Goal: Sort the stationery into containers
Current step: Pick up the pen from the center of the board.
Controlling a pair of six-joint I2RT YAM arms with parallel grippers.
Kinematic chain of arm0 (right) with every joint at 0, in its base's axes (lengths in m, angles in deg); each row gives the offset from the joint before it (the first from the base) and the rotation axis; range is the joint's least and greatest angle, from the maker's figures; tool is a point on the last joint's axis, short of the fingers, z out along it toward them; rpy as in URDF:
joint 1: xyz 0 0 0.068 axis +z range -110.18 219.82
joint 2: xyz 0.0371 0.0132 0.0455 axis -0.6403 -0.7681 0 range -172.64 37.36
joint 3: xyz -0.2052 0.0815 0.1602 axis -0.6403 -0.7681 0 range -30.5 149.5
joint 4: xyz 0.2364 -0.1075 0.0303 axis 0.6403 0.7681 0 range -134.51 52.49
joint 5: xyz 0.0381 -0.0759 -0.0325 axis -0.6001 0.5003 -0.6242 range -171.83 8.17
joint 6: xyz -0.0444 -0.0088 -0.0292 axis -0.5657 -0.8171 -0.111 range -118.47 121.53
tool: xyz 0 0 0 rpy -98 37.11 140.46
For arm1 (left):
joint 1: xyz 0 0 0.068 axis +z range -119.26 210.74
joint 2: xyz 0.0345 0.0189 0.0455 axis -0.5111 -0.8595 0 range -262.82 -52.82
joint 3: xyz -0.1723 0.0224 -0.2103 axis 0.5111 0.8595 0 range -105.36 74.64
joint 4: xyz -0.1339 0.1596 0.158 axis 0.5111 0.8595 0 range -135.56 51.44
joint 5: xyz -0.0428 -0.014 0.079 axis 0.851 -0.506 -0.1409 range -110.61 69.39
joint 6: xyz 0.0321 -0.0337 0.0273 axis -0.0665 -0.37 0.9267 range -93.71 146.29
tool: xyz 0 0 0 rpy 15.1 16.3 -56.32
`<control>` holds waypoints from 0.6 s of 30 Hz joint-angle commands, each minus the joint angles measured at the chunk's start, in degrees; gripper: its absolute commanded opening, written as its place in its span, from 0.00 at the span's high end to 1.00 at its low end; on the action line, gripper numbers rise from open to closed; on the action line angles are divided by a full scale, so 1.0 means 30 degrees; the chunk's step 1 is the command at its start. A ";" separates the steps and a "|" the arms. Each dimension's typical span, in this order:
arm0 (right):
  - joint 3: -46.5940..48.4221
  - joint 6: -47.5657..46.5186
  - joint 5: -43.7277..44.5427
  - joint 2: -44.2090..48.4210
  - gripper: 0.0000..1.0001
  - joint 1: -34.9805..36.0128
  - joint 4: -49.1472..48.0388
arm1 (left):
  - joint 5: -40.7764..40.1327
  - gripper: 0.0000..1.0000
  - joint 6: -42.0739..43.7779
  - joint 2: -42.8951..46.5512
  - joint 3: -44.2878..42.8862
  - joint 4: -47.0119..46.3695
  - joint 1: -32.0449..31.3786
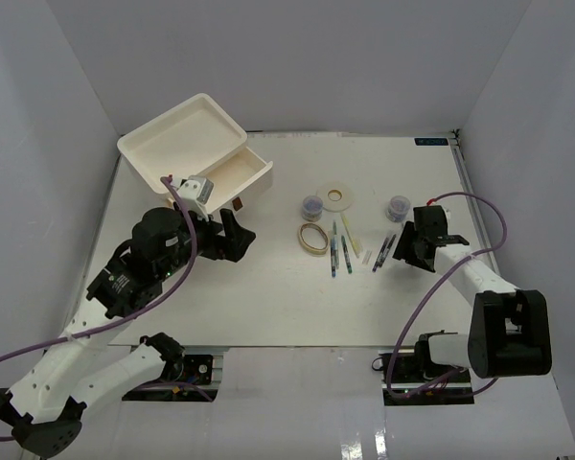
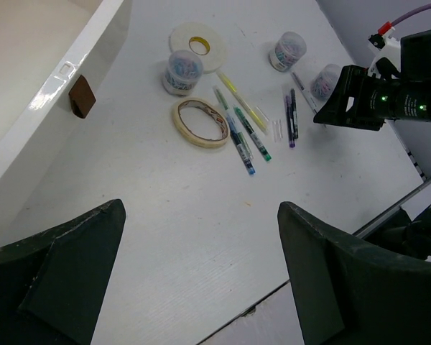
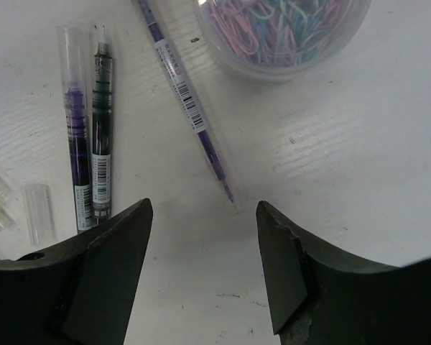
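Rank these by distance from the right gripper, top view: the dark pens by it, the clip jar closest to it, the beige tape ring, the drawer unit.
From the right gripper, in the top view:
1. dark pens: at its fingertips, just to the left.
2. clip jar: a little beyond it, toward the far edge.
3. beige tape ring: mid-table, well to the left.
4. drawer unit: far left corner.
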 commanded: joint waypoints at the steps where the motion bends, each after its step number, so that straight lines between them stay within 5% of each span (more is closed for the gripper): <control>1: 0.0202 -0.0600 -0.0097 -0.0650 0.34 -0.0125 -0.1484 | 0.0359 0.02 0.0054 0.0028 0.0287 -0.0242 -0.0070; 18: 0.0173 -0.1274 0.0461 -0.3318 0.50 -0.0359 -0.2511 | 0.0535 0.02 -0.0327 -0.0178 0.0755 -0.0300 -0.0070</control>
